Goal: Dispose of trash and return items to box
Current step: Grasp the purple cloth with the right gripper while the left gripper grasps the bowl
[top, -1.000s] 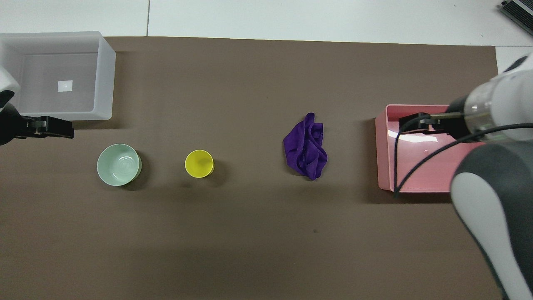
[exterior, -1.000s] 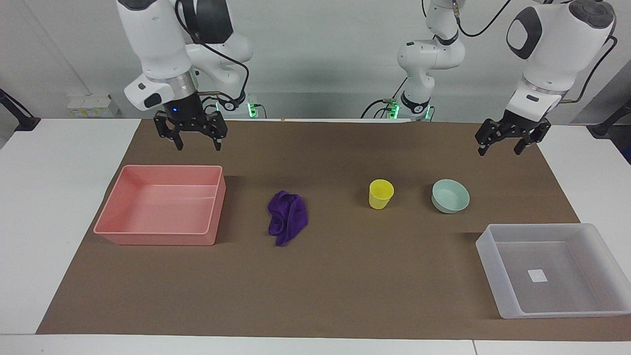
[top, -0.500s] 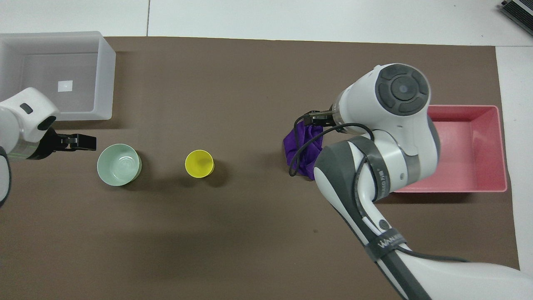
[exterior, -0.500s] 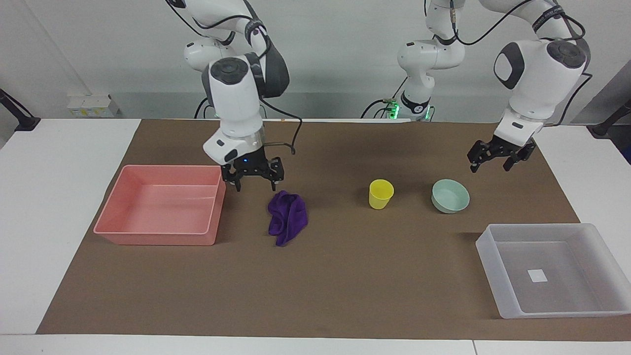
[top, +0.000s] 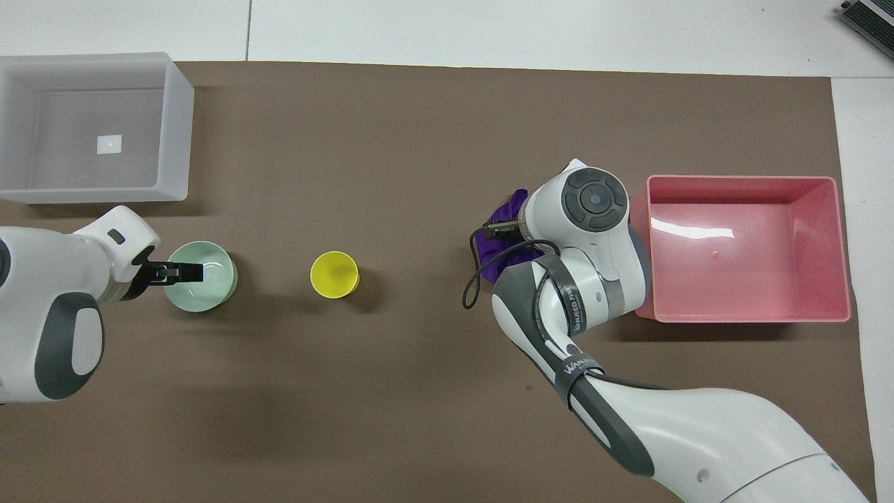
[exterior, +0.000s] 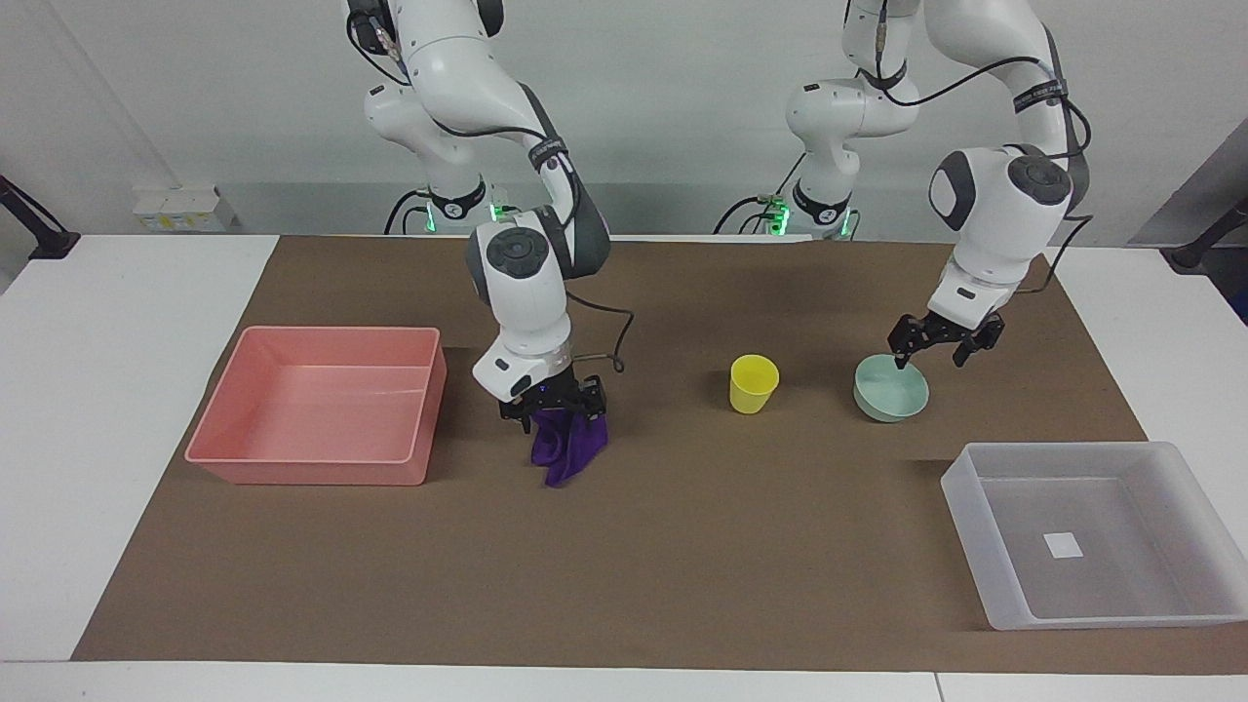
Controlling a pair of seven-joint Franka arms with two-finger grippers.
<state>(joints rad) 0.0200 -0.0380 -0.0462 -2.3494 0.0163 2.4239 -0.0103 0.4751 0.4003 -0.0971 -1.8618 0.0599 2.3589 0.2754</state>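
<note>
The purple rag lies on the brown mat beside the pink tray; in the overhead view only its edge shows past the right arm. My right gripper is open and down at the rag's top, one finger on each side of it. The mint-green bowl stands toward the left arm's end, with the yellow cup beside it. My left gripper is open just over the bowl's rim on the side away from the yellow cup; it also shows in the overhead view over the bowl. The clear box holds nothing.
The pink tray stands empty toward the right arm's end, beside the rag. The yellow cup stands between bowl and rag. The clear box is farther from the robots than the bowl. The right arm's elbow hangs over the mat next to the pink tray.
My right gripper has swung from over the pink tray's corner down onto the rag. My left gripper has come down and inward to the bowl's rim. Nothing on the table has moved.
</note>
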